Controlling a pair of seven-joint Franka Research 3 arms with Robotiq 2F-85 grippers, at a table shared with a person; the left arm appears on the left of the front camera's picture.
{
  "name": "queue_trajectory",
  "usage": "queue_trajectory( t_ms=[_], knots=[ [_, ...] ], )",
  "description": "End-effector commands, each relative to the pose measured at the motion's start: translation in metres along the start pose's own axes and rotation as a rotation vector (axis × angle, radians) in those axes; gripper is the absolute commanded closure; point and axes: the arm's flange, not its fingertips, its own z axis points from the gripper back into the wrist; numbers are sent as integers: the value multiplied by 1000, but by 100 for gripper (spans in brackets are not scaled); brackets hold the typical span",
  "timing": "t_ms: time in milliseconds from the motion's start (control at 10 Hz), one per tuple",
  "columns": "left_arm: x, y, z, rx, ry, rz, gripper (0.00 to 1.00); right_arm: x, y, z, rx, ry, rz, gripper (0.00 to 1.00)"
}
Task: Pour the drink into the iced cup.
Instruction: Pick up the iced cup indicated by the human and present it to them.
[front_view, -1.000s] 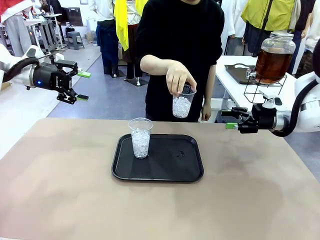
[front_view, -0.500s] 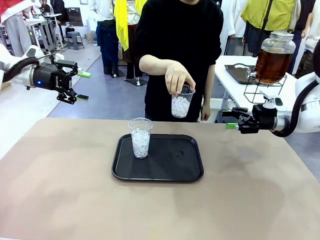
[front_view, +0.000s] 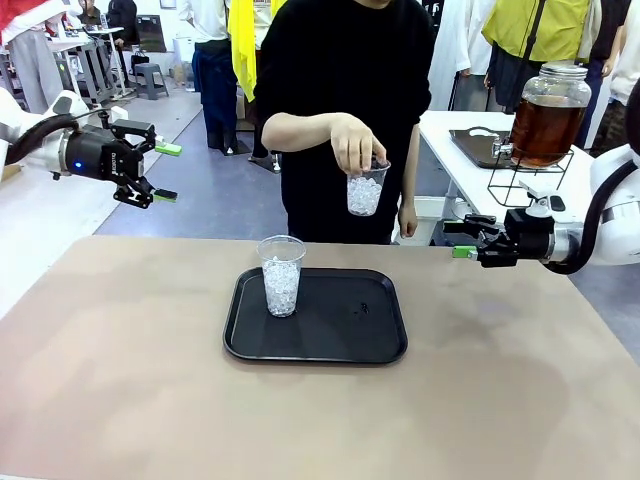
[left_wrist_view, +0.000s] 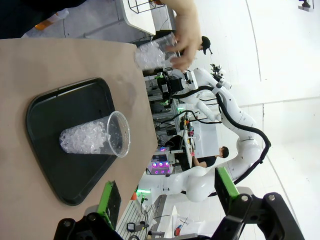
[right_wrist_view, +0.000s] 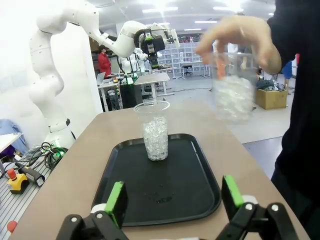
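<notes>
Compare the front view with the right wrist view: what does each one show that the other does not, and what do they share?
Front view: the glass jar of amber drink on a wire stand, on a side table to the right. Right wrist view: a yellow box with a red button, low beside the table. Both: the black tray, the iced cup standing on it, the person's hand holding a second cup of ice in the air, and the open left gripper.

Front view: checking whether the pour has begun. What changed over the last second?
The person's hand raised its ice-filled cup slightly, still holding the rim. The cup on the tray, the tray, the left gripper and the right gripper, both open, stayed put.
</notes>
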Motion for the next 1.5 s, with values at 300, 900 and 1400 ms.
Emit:
queue_trajectory(
  t_ms=[300,900,1400],
  knots=[
    [0,-1,0,2,-3,-3,0,2,1,1,6,-7,1,0],
    [0,-1,0,2,-3,-3,0,2,1,1,6,-7,1,0],
    [0,-1,0,2,-3,-3,0,2,1,1,6,-7,1,0]
  ],
)
